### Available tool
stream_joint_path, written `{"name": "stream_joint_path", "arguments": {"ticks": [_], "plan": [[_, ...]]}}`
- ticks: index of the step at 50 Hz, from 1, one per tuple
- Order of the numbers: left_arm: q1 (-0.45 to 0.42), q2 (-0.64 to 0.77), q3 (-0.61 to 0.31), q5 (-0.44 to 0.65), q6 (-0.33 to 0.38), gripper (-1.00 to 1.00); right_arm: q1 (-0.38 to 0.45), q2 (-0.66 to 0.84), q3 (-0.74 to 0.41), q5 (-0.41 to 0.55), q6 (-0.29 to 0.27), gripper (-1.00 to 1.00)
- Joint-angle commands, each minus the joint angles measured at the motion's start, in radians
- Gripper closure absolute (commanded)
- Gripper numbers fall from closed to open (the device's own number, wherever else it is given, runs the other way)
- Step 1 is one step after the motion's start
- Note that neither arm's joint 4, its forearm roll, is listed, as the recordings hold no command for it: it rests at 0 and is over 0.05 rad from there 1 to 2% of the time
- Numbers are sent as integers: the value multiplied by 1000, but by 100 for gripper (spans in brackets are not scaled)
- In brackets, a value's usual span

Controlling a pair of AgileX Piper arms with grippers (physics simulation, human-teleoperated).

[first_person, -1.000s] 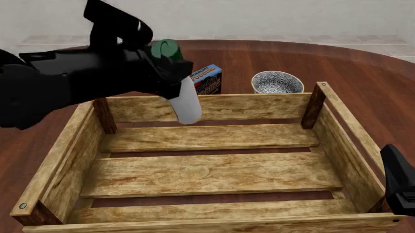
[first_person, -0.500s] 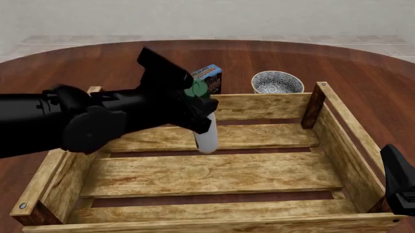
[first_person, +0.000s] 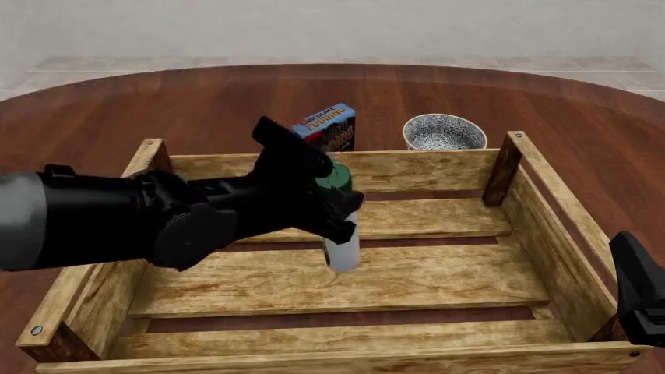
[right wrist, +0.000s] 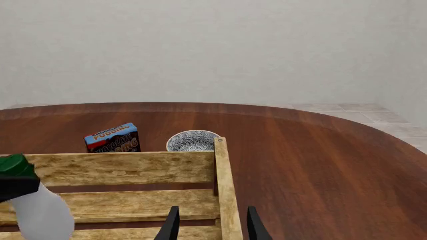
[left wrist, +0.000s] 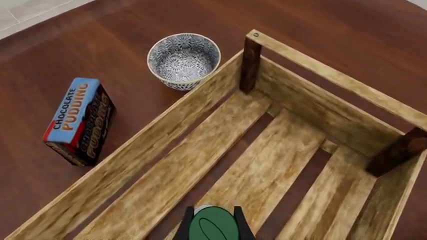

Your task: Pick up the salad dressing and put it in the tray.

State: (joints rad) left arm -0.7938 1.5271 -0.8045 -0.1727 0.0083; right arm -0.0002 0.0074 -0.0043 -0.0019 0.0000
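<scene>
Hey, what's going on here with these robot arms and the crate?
The left gripper is holding the dressing bottle by its neck, just under the green cap, and has it inside the tray, with its base low over the slats. It has not let go. The right gripper sits open at the tray's near right corner, holding nothing. A pudding box and a bowl stand on the table beyond the tray.

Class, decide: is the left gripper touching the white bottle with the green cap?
Touching. The front view shows the left gripper clamped around the white bottle just below its cap.
</scene>
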Motion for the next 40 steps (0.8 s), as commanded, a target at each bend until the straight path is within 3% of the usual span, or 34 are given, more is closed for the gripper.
{"name": "stream_joint_path", "arguments": {"ticks": [1, 40], "plan": [[-2, 53, 2, -39, -1, 100, 0, 0, 0, 0, 0, -100], [-12, 164, 22, -106, -47, 100, 0, 0, 0, 0, 0, -100]]}}
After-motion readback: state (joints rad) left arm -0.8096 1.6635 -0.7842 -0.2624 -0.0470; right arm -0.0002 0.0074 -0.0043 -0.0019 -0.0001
